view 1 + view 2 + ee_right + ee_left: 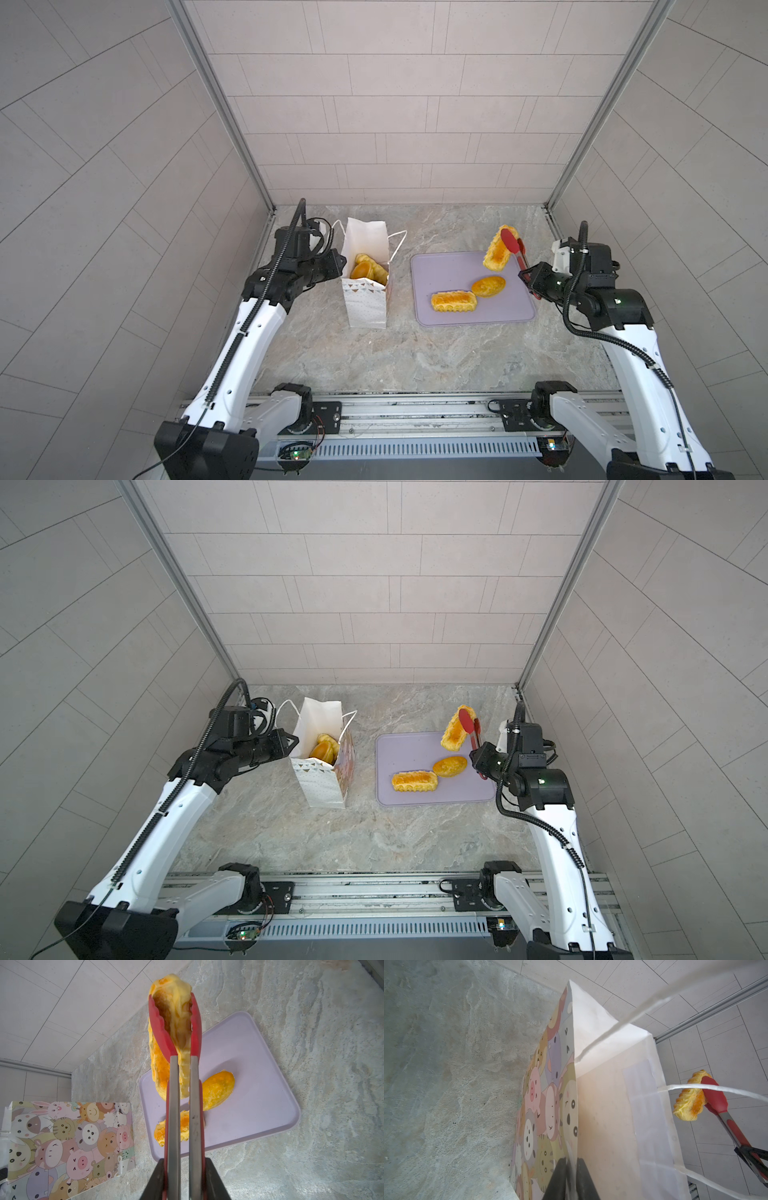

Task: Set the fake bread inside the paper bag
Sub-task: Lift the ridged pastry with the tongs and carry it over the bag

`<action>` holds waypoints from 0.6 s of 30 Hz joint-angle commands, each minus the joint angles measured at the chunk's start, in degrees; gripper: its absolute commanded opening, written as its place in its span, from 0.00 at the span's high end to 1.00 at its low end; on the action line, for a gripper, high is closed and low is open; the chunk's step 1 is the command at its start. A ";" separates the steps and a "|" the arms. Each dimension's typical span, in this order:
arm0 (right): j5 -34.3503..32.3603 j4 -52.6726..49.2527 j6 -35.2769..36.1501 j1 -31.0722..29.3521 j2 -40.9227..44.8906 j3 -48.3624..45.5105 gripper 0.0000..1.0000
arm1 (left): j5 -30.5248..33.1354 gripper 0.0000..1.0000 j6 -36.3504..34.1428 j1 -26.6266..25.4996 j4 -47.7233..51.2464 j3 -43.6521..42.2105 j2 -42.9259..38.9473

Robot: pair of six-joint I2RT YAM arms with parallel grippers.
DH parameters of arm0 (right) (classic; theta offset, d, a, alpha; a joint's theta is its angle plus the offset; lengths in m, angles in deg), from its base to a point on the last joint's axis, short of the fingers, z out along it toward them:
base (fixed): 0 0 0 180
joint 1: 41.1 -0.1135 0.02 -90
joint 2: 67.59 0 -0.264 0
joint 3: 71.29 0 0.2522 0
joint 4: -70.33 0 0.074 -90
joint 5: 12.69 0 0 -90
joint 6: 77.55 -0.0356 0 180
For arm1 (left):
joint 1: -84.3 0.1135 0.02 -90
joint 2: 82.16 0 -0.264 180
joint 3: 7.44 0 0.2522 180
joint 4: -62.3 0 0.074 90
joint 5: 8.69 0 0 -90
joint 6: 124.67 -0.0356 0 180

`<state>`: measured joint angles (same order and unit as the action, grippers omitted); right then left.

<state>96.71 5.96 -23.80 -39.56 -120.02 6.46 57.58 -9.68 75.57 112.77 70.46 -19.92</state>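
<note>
The white paper bag (365,305) (322,785) (68,1147) stands open at the left, with several golden fake bread pieces (365,268) inside. My left gripper (571,1162) (338,264) is shut on the bag's upper wall (602,1105). My right gripper (184,1162) (525,276) is shut on red tongs (173,1105) (513,245) (714,1095). The tongs clamp a long ridged loaf (492,253) (451,733) (176,1012) (687,1103) in the air over the far right corner of the lilac tray (440,266) (259,1095). Another loaf (453,301) (414,781) and a bun (488,286) (216,1091) lie on the tray.
The tray sits right of the bag on the marble tabletop (415,357), with a gap between them. Tiled walls close the back and both sides. The bag's cord handles (716,1088) stand up and out at its left and right sides.
</note>
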 commanded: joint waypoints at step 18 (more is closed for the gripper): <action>-9.68 4.04 2.28 -16.87 -7.39 15.91 0.77 | 0.96 0.86 -0.33 0.37 1.20 -0.34 -1.02</action>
<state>89.17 6.65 -22.29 -55.19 -127.27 19.77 58.15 -9.66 75.57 112.85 70.46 -19.92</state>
